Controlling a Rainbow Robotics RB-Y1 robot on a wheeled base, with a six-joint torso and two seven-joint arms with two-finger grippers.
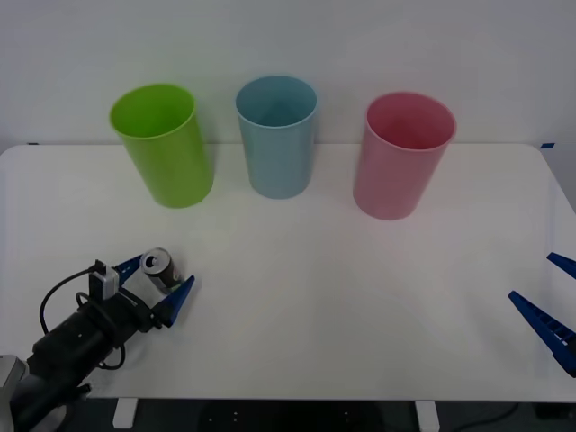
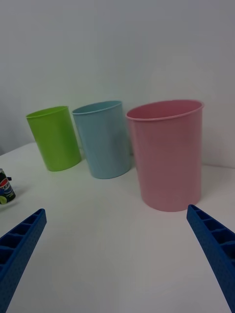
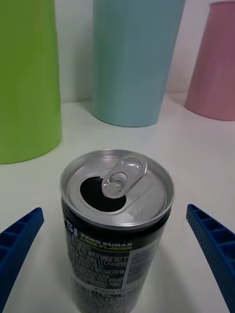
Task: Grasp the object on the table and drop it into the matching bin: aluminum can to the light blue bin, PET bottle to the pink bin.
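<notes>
While the table (image 1: 360, 306) spreads white under the pink bin (image 1: 402, 153) and light blue bin (image 1: 277, 135), the right gripper (image 1: 551, 306), cut off at the frame's right edge, gapes open, and the left gripper (image 1: 160, 281) stands open around the small dark can (image 1: 162, 268), silver-topped, lower left.

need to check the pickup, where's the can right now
The aluminum can stands upright on the table's near left part, between the open fingers of the left gripper, in front of the lime green bin.
</notes>
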